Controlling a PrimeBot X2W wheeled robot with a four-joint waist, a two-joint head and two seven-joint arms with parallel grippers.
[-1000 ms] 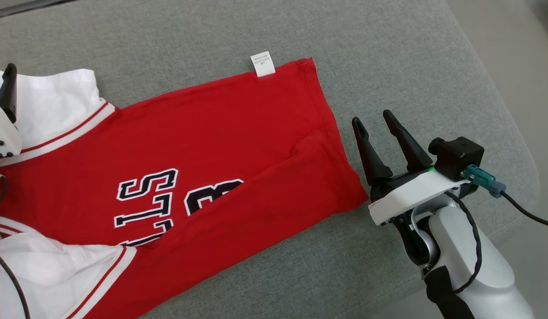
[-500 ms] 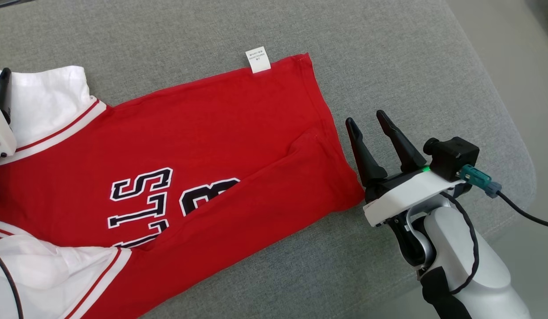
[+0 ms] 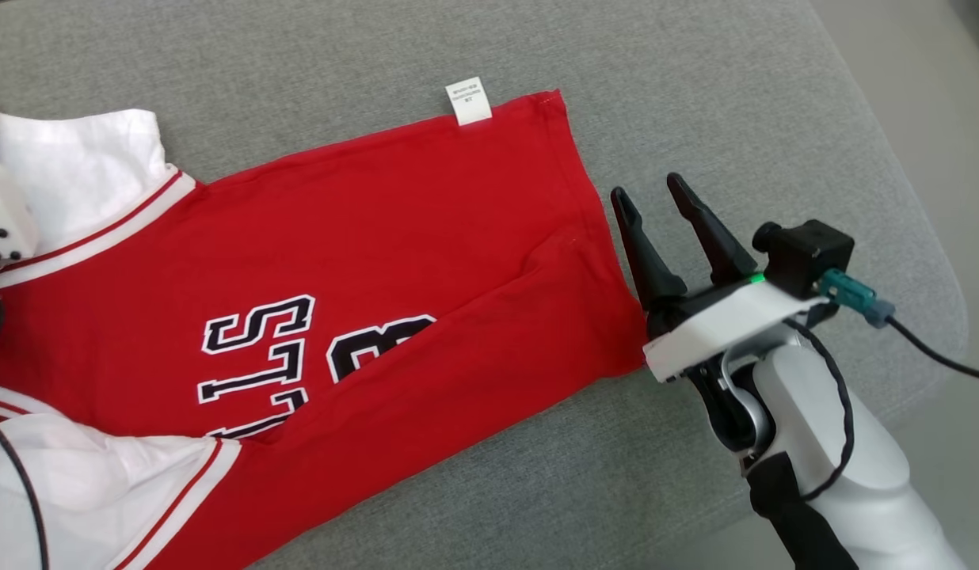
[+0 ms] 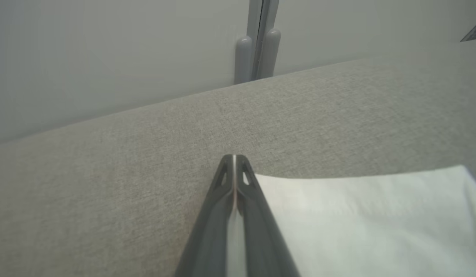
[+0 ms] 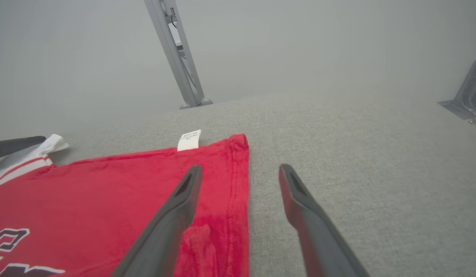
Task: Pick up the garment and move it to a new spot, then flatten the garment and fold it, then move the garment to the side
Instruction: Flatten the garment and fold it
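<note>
A grey cushion (image 3: 695,95) filled most of the head view, and its rounded edge fell away at the right of the frame. The garment (image 3: 426,237), a red shirt with white sleeves, lay spread across the left and centre of the cushion. One sleeve sat at the upper left, the other at the lower left, and the bottom hem faced right. A long fold ran diagonally across the lower half of the shirt.

The right gripper (image 3: 648,188) stood at the centre right of the head view, just beside the hem, with its two dark fingers spread apart and nothing between them. In the right wrist view, one finger (image 5: 172,215) lay over the red hem and the other over bare cushion. Whether they touched the cloth could not be told.

The left gripper (image 4: 234,158) sat at the bottom centre of the left wrist view with its fingers pressed together, right against the edge of the white sleeve. Whether any cloth was pinched between them could not be told.

Black-and-white lettering (image 3: 299,356) marked the lower left of the shirt. A small white label (image 3: 468,103) stuck out from the shirt's upper edge at the top centre.
</note>
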